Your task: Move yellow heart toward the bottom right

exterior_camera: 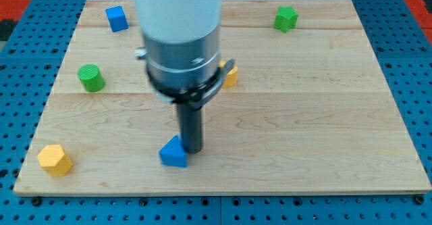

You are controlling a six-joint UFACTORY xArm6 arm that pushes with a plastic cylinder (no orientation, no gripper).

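My tip (192, 148), a bare rod w/ no jaws to open or shut, touches the blue triangle (174, 153) just to its left; yellow heart (229, 76) sits up & right of it, mostly hidden behind the arm.

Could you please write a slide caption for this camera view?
My tip touches the blue triangular block, with the yellow block half-hidden behind the arm.
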